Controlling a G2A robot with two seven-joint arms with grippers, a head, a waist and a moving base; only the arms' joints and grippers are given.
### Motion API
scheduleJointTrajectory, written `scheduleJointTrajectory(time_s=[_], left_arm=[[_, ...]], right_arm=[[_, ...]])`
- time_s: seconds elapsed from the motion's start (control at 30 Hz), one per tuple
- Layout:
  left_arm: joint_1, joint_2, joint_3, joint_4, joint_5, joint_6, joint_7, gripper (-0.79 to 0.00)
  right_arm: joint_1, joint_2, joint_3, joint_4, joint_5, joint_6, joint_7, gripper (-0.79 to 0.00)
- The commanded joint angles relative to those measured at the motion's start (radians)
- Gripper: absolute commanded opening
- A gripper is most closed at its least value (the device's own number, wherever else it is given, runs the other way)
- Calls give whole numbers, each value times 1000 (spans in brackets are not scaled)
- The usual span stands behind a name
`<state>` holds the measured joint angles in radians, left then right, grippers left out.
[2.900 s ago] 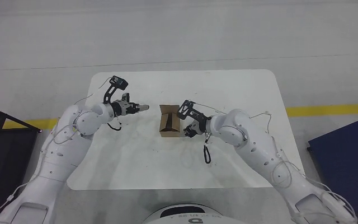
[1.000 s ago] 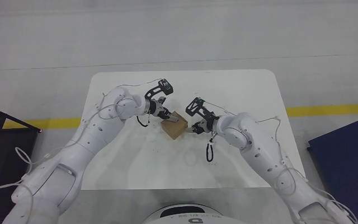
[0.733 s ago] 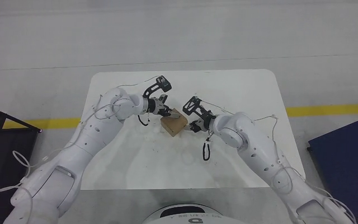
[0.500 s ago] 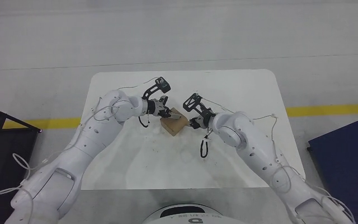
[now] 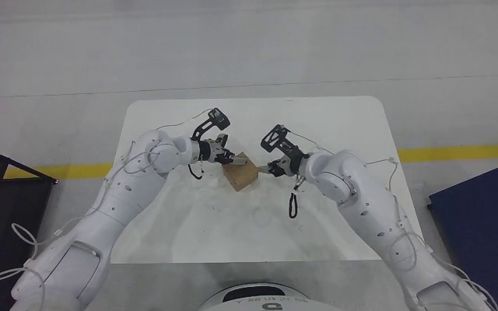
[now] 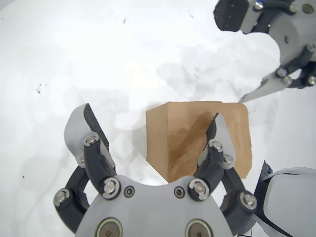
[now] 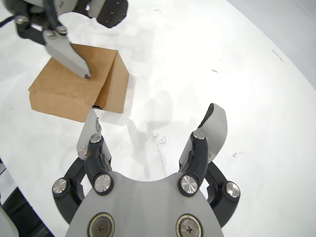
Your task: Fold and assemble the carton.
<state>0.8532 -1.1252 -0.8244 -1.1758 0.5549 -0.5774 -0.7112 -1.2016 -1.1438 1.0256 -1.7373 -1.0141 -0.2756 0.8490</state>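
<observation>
A small brown carton (image 5: 242,174) stands near the middle of the white table (image 5: 334,124), skewed to the table's edges. In the right wrist view a top flap of the carton (image 7: 74,87) slopes down to a seam, with a small gap at the near corner. My left gripper (image 5: 227,158) is open, straddling the carton's far side. One of its fingertips (image 7: 86,75) rests on the carton's top. In the left wrist view that gripper (image 6: 150,122) reaches over the carton (image 6: 182,129). My right gripper (image 7: 153,119) is open beside the carton, with one fingertip (image 6: 244,97) at its corner.
The white table has free room all round the carton. A black cable loop (image 5: 293,205) hangs under the right forearm. Off the table, a black object (image 5: 15,175) stands at the left and a blue one (image 5: 467,202) at the right.
The left arm has swung in from the left and set a fingertip on the carton, which has turned askew. Within the last half second the right gripper has drawn back slightly.
</observation>
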Motion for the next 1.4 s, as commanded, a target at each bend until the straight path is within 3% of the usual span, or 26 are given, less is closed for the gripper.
scheduleJointTrajectory(time_s=[0.0,0.2,0.37,0.57,0.73,0.83,1.0,1.17,1.37], left_arm=[[5,2,-5,-6,1,0,-1,0],[12,3,-14,-14,-6,3,1,0],[20,4,-24,-11,-15,9,7,0],[29,5,-33,-12,-27,21,3,0],[30,3,-34,-14,-30,29,-2,0],[30,2,-33,-12,-33,31,-3,0],[33,0,-34,-7,-35,31,-5,0],[48,4,-42,-8,-39,28,-13,0],[64,8,-59,-13,-75,20,-24,0]], right_arm=[[-8,1,-4,-16,-2,-13,3,-77],[1,-3,-29,-13,-9,-26,-1,-92],[12,-4,-7,-1,-38,49,-7,-142],[1,0,49,-41,18,83,-12,-142],[-23,4,47,-104,127,-28,26,-80],[-26,3,10,-106,102,-51,45,-77],[-5,-7,-46,-68,65,-38,19,-114],[24,-15,-72,-26,21,-5,-16,-219],[49,-24,-95,11,-13,-3,-64,-209]])
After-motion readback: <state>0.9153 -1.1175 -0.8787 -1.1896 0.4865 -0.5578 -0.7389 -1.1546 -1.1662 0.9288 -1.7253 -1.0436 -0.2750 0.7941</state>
